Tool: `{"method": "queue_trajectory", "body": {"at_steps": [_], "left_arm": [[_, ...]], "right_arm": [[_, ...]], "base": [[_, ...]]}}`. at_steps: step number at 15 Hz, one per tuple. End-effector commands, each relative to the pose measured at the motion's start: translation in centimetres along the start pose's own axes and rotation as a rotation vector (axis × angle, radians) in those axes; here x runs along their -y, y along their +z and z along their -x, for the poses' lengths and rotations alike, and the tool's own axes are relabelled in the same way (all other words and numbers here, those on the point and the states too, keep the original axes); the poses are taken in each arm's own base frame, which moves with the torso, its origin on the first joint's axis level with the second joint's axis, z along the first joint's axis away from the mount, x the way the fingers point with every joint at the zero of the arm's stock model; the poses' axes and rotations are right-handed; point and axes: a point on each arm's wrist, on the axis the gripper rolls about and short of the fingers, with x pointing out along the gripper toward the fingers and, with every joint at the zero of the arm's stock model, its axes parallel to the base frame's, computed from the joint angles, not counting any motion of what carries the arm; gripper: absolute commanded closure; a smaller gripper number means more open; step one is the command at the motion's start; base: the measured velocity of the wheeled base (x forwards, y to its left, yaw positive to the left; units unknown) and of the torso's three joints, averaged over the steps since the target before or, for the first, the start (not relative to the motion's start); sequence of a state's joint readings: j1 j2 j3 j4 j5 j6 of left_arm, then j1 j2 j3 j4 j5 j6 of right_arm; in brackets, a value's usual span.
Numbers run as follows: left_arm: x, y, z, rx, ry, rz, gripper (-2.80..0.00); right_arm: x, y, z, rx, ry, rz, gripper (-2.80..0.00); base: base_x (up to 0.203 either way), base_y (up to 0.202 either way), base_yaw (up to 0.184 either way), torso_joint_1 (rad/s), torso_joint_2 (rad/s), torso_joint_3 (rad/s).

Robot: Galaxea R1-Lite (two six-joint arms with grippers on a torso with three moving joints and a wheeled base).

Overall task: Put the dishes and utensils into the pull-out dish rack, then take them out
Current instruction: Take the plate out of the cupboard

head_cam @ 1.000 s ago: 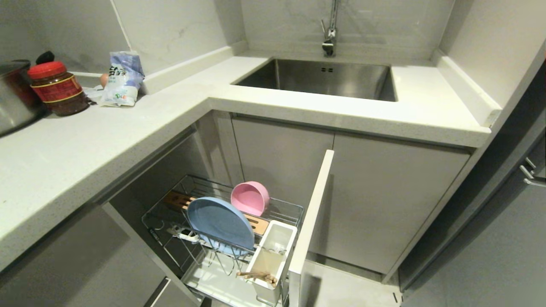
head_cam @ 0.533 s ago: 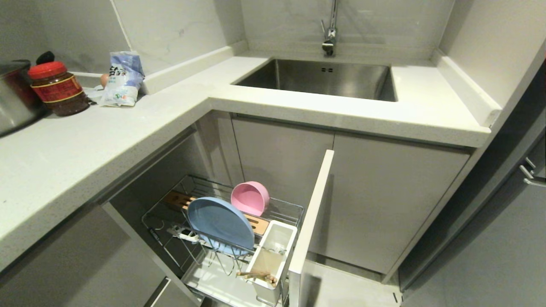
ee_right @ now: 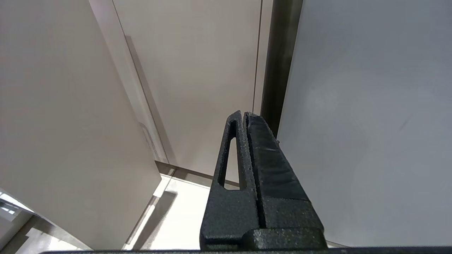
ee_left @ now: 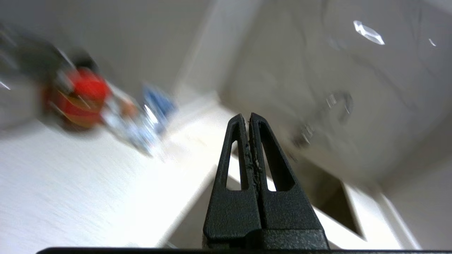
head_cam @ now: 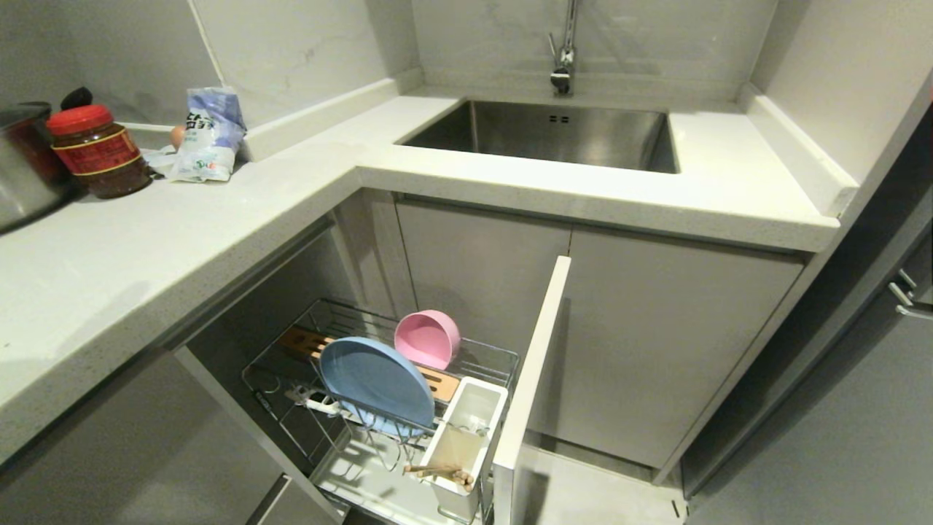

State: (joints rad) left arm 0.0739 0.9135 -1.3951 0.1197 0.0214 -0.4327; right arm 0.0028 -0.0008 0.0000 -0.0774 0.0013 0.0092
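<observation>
Table [head_cam: 219, 219]: white L-shaped top, unchanged across the last second in the head view, apart from a faint shadow now falling on its near left part. Sink [head_cam: 554, 135] set in its back run, tap behind it. Jar with red lid [head_cam: 98, 149] and a blue-white bag [head_cam: 208, 135] sit in the table's far left corner.

Dish rack [head_cam: 306, 379]: pulled out from under the table, front panel [head_cam: 532, 372] standing edge-on to the head camera. It is loaded. Blue plate [head_cam: 375, 383] stands on edge in the wires near the rack's front. Pink bowl [head_cam: 428, 339] sits tipped on its side just behind the plate, toward the cabinet. White cup [head_cam: 474, 412] is at the rack's front corner, against the panel; chopsticks [head_cam: 441, 472] poke out of it. Can't make out the fork in there.

Left tool [ee_left: 250, 118]: fingers pressed together, nothing in them. Its wrist view is smeared and shows the jar, the bag and the table top, so the arm is swinging up at table height. Not in the head view.

Right tool [ee_right: 244, 116]: fingers together, empty, hanging by plain cabinet doors, idle.

My read: loading looks done, and the left arm's start looks like the opening of the unload. It has to open before reaching into the rack; the plate is the most exposed piece.
</observation>
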Motion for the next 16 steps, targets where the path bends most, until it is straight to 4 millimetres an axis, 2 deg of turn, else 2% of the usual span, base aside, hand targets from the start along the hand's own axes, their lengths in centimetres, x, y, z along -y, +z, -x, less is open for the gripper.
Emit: {"method": "queue_trajectory", "body": {"at_steps": [1, 3, 7, 9, 13, 14, 16], "left_arm": [[0.5, -2.7, -3.6, -0.194, -0.073, 0.070, 0.00], [1.9, -5.5, -4.9, -0.330, -0.109, 0.098, 0.00], [5.0, -13.8, -8.0, -0.556, 0.033, 0.064, 0.00], [5.5, -17.0, -8.7, -0.662, 0.096, 0.054, 0.00], [6.0, -22.0, -8.8, -0.859, 0.201, 0.015, 0.00], [6.1, -23.2, -9.1, -0.886, 0.219, -0.001, -2.80], [6.2, -25.1, -9.5, -0.923, 0.259, -0.006, -2.80]], "right_arm": [[0.0, -0.7, -0.1, -0.025, 0.000, -0.001, 0.00], [0.0, -0.7, -0.1, -0.025, 0.000, 0.000, 0.00], [0.0, -0.7, -0.1, -0.025, 0.000, -0.001, 0.00], [0.0, -0.7, -0.1, -0.025, 0.000, 0.000, 0.00], [0.0, -0.7, -0.1, -0.025, 0.000, 0.000, 0.00], [0.0, -0.7, -0.1, -0.025, 0.000, 0.000, 0.00], [0.0, -0.7, -0.1, -0.025, 0.000, 0.000, 0.00]], "base": [[0.000, 0.000, 0.000, 0.000, 0.00, 0.000], [0.000, 0.000, 0.000, 0.000, 0.00, 0.000], [0.000, 0.000, 0.000, 0.000, 0.00, 0.000], [0.000, 0.000, 0.000, 0.000, 0.00, 0.000], [0.000, 0.000, 0.000, 0.000, 0.00, 0.000], [0.000, 0.000, 0.000, 0.000, 0.00, 0.000], [0.000, 0.000, 0.000, 0.000, 0.00, 0.000]]}}
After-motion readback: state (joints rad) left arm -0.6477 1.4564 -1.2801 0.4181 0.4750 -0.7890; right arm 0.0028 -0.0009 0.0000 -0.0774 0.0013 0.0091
